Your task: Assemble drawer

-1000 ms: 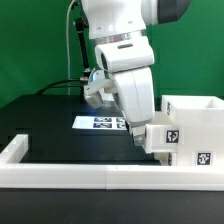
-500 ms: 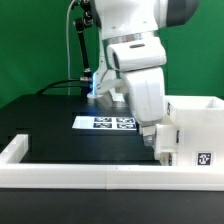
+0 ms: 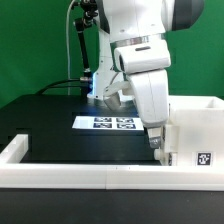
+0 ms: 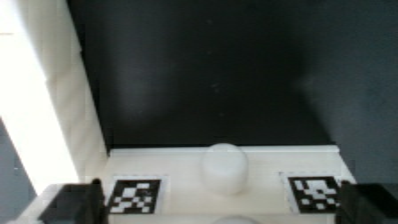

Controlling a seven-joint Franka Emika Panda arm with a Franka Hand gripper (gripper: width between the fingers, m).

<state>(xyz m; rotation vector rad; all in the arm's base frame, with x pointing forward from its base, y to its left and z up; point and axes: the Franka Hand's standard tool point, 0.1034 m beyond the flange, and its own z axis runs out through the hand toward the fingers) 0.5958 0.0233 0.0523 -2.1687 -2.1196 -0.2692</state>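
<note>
Nearest the exterior camera: a long white rail [image 3: 100, 178] runs along the front edge of the black table [image 3: 45, 125], with a short upturned end at the exterior view's left.

Just behind the rail, at the exterior view's right, sits the white drawer box [image 3: 195, 135], open-topped, with square marker tags on its near face. It rests on the table, touching or nearly touching the rail; cannot tell which.

The gripper [image 3: 157, 143] is down at the box's side toward the exterior view's left, low against that wall. From the wrist view the two dark fingertips [image 4: 68, 203] stand at either side of a white tagged face [image 4: 222, 182] with a rounded knob [image 4: 222, 166] at its middle. So the fingers are spread wide and straddle that face; whether the pads actually touch it I cannot tell. Nothing looks lifted.

The key relation: the box lies directly beside the gripper, its long axis running away from the arm toward the exterior view's right. Judging by that, any push or squeeze acts along that axis, and the rail beside it would guide the slide.

Left of the box in the exterior view, farther back on the table: the marker board [image 3: 108, 123], flat, well apart from the box. Table surface matte black, otherwise bare around the board. Green backdrop beyond.
</note>
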